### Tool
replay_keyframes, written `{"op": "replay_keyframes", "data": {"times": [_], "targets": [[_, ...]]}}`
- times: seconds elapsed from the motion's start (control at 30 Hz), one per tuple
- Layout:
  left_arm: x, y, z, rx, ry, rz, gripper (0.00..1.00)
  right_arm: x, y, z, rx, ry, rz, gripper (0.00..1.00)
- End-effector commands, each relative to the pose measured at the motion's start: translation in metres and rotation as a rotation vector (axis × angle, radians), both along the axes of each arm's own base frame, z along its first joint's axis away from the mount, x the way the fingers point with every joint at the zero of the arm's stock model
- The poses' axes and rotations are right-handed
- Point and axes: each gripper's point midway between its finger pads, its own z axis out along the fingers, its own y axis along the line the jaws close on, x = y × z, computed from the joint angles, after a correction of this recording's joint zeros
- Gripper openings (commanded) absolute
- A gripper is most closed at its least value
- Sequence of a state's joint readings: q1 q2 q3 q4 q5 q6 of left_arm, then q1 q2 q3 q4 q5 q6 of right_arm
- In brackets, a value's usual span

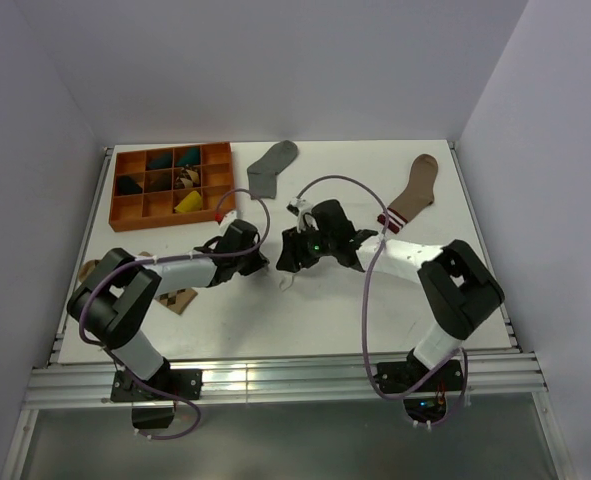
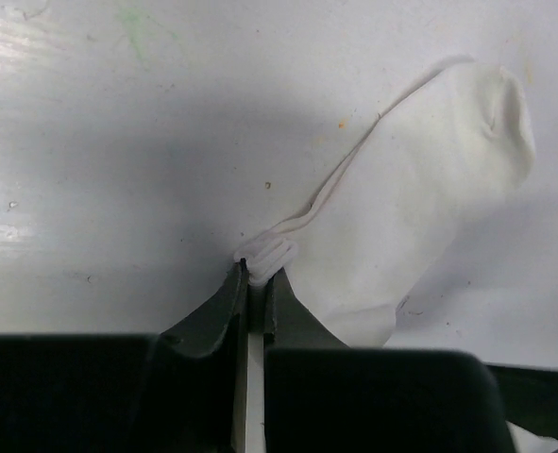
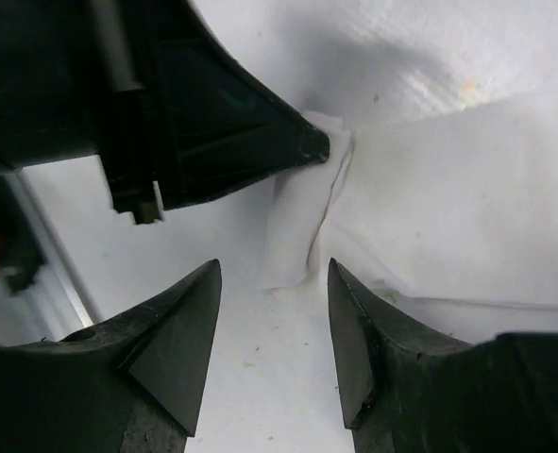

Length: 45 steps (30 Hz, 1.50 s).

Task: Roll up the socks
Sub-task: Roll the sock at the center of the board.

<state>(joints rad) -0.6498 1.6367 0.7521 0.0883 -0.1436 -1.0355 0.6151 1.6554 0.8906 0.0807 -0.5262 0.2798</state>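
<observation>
A white sock [image 2: 420, 208] lies flat on the white table. My left gripper [image 2: 258, 274] is shut on a bunched fold of its edge. In the right wrist view the same white sock [image 3: 448, 208] lies just beyond my right gripper [image 3: 274, 274]. That gripper is open, with bare table between its fingers, and the left gripper's dark fingers [image 3: 250, 132] pinch the sock's corner right ahead of it. From above, the left gripper [image 1: 263, 262] and right gripper [image 1: 287, 256] meet at mid-table and hide most of the white sock. A grey sock [image 1: 273, 165] lies behind them.
An orange compartment tray [image 1: 125, 212] with small items stands at the back left. A brown sock with a striped cuff [image 1: 415, 190] lies at the back right. A diamond-patterned sock [image 1: 180, 300] lies under my left arm. Purple cables loop over both arms.
</observation>
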Motion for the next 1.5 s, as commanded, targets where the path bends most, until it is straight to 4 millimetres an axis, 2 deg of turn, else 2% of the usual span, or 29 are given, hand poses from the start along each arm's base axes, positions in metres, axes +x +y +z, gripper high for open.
{"op": "replay_keyframes", "data": {"times": [0.0,0.17,0.27,0.3,0.37,0.5,0.87,1.03,1.13,1.27,1.33,1.37,1.43,1.47], "targets": [[-0.009,0.006,-0.011,0.117,0.047,-0.099,0.00,0.013,-0.009,0.011,-0.173,-0.265,0.001,0.57],[-0.008,0.000,-0.008,0.143,0.056,-0.170,0.00,-0.003,0.004,0.009,-0.277,-0.449,0.060,0.58],[-0.009,-0.002,-0.010,0.158,0.075,-0.199,0.00,-0.006,0.005,0.007,-0.327,-0.552,0.060,0.58],[-0.011,-0.001,-0.013,0.168,0.090,-0.203,0.00,-0.013,0.011,0.007,-0.329,-0.587,0.086,0.58],[-0.011,-0.003,-0.013,0.173,0.093,-0.217,0.00,-0.014,0.010,0.004,-0.368,-0.622,0.079,0.58],[-0.010,-0.003,-0.013,0.173,0.096,-0.225,0.00,-0.025,0.021,0.001,-0.404,-0.693,0.110,0.58],[-0.015,-0.006,-0.017,0.151,0.126,-0.221,0.00,-0.037,0.043,-0.015,-0.419,-0.701,0.160,0.57],[-0.018,-0.003,-0.022,0.131,0.143,-0.209,0.00,-0.040,0.043,-0.028,-0.420,-0.671,0.157,0.56],[-0.017,-0.001,-0.024,0.126,0.148,-0.202,0.00,-0.040,0.040,-0.028,-0.402,-0.663,0.125,0.56],[-0.018,-0.001,-0.023,0.119,0.147,-0.201,0.00,-0.036,0.033,-0.017,-0.364,-0.667,0.042,0.56],[-0.019,0.000,-0.023,0.120,0.148,-0.201,0.00,-0.032,0.024,-0.003,-0.311,-0.662,-0.020,0.56],[-0.019,0.000,-0.024,0.120,0.148,-0.201,0.00,-0.028,0.022,0.016,-0.263,-0.680,-0.067,0.56],[-0.018,0.001,-0.024,0.118,0.146,-0.198,0.00,-0.028,0.011,0.022,-0.254,-0.688,-0.098,0.56],[-0.019,0.001,-0.025,0.120,0.150,-0.199,0.00,-0.029,0.010,0.032,-0.237,-0.700,-0.105,0.56]]}}
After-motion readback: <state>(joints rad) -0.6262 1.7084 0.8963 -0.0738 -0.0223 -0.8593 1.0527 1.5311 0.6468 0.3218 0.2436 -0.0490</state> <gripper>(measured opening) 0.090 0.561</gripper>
